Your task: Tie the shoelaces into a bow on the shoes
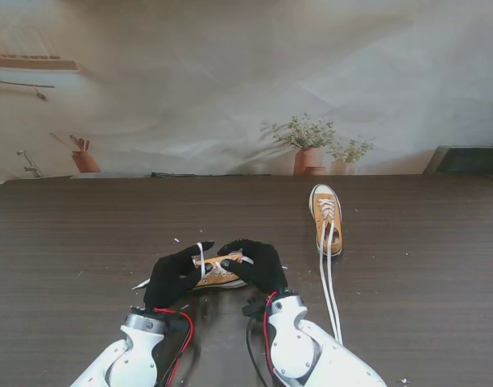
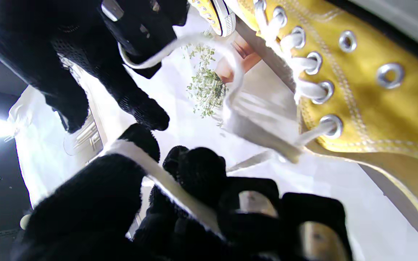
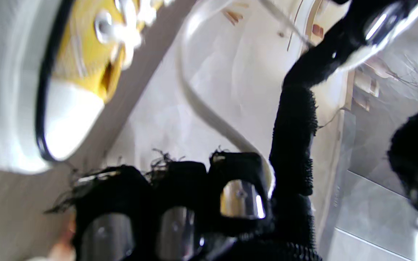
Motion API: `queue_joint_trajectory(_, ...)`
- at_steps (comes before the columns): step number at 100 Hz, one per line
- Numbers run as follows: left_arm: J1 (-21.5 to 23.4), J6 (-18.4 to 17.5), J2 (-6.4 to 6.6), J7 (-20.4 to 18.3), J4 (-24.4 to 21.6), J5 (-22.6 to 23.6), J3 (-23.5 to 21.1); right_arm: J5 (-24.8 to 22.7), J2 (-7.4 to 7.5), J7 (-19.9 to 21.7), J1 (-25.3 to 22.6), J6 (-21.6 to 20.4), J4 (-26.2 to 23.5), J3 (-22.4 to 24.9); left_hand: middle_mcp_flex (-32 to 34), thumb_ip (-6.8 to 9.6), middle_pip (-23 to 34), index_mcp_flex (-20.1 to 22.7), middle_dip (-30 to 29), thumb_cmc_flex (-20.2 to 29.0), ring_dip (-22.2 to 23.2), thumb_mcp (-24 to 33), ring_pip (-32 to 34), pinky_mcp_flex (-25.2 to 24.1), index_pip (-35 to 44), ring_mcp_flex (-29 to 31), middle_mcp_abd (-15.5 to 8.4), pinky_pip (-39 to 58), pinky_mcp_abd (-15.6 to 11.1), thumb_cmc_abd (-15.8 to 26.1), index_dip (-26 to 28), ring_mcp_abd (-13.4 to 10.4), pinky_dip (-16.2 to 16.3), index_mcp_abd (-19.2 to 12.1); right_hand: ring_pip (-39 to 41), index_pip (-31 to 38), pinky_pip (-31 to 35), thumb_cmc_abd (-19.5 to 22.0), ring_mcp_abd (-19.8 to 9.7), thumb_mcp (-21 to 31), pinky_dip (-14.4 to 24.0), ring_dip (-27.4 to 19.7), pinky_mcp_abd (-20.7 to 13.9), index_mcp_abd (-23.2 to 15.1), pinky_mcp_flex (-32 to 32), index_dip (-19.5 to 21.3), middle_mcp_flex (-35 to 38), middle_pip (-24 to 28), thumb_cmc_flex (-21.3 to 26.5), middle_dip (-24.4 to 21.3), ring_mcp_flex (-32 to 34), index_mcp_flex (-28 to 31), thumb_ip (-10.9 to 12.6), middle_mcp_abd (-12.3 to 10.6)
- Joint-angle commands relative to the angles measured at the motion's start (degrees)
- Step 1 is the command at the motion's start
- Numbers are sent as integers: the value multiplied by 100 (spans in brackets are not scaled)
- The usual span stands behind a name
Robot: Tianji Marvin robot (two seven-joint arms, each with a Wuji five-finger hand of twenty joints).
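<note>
The left hand [image 1: 176, 276], black-gloved, sat just left of the near mustard-yellow canvas sneaker [image 1: 220, 272], its fingers curled shut on a flat white shoelace end [image 1: 201, 260] that rose in a short upright loop off the fingertips. In the left wrist view that white strand [image 2: 165, 181] ran pinched between thumb and curled fingers, while a second stretch of lace [image 2: 230, 90] bowed across from the shoe's silver eyelets [image 2: 327, 88] toward the other hand.

The sneaker lay between the two hands, close to me and a little left of the dark wood-grain table [image 1: 85, 234] centre, its long axis running roughly left to right, so the eyelet row sat crosswise to both palms. Each hand stood about equally near it, one at either end.

The right hand [image 1: 256, 264], also black-gloved, pressed against the shoe's right side; in the right wrist view a white lace [image 3: 201, 105] curved down into its closed fingers [image 3: 240, 170], so it appeared to hold the other end, though blur left the grip uncertain.

Judging from this, the next cross or loop would turn on the two ends being drawn over the shoe's middle.

Farther away and to the right, a second yellow sneaker [image 1: 326, 218] pointed away from me, its long untied laces [image 1: 330, 290] trailing back toward the right arm, well apart from both hands
</note>
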Motion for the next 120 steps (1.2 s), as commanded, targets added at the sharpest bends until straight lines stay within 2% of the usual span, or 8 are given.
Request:
queue_joint_trajectory(1,88,-21,-17,-83,-134,-30,-39,-148,16,-35,14,-106,42,82,138,-133,-41,-136,-4,-50,-122,-29,75,128,-114,115,230,1323,-282,-29,83,-90,-51,-701,482,-157,1464,56,-84,-169,97,62,82,-144,124,25,294,369,242,125,59,-172,151,314)
queue_joint_trajectory(22,481,-217,1,-121,-570,-1,-175,-678,135,-355,-105,-177,-100,276,142,-138,-42,-135,-5,-57,-121,-17,77,134,-113,117,256,1323,-309,-29,83,-118,-42,-706,504,-94,1507,-63,-90,-111,138,124,75,-218,130,172,297,439,997,179,59,-595,279,267)
queue_joint_trajectory(29,623,-264,8,-101,-760,58,-220,-748,154,-436,-176,-194,-223,357,145,-140,-37,-132,-4,-59,-118,-19,83,137,-112,117,147,1323,-336,-33,83,-139,-28,-705,510,371,1553,-501,-68,70,172,224,42,-273,132,-390,294,521,1924,210,59,-671,-305,249)
queue_joint_trajectory(39,791,-295,19,-69,-1010,143,-294,-929,197,-572,-283,-290,-450,479,153,-142,-33,-134,-3,-68,-114,-25,91,141,-113,117,45,1323,-364,-15,83,-163,-11,-696,528,720,1581,-812,-34,553,209,294,36,-373,134,-703,294,603,2720,228,56,-596,-211,260)
queue_joint_trajectory(62,1000,-242,33,-198,-1255,12,-352,-1215,329,-561,-456,-303,-818,652,155,-148,-31,-22,-2,-80,-107,-68,100,146,-69,118,53,1323,-413,20,97,-217,22,-656,523,875,1583,-752,-27,785,213,306,27,-486,134,-746,294,615,3044,230,57,-229,-174,277)
queue_joint_trajectory(76,1053,-190,-4,-243,-1220,-271,-356,-1341,445,-347,-543,-386,-967,767,165,-142,-30,41,-3,-43,-102,-85,110,148,-44,118,63,1323,-416,5,106,-210,43,-614,523,1449,1581,-911,-54,855,214,318,25,-478,134,-1074,295,613,3246,222,59,145,-299,309)
queue_joint_trajectory(93,1114,-186,-19,-241,-1254,-355,-473,-1560,939,1211,-789,-661,-1627,1259,166,-139,-30,31,-2,-36,-98,-104,117,148,-49,117,63,1323,-413,27,105,-206,72,-612,504,2460,1564,-1060,-254,908,190,304,-182,-513,150,-774,293,613,3355,208,71,611,-387,169)
queue_joint_trajectory(120,1122,-209,-14,-266,-1253,-356,-510,-2380,1635,3518,-833,-1152,-2365,1958,168,-134,-29,44,0,-20,-96,-122,119,149,-44,118,64,1323,-424,32,108,-208,88,-631,494,2406,1640,-1274,-600,1147,160,330,-543,26,190,-270,285,674,2964,250,87,579,-626,-222)
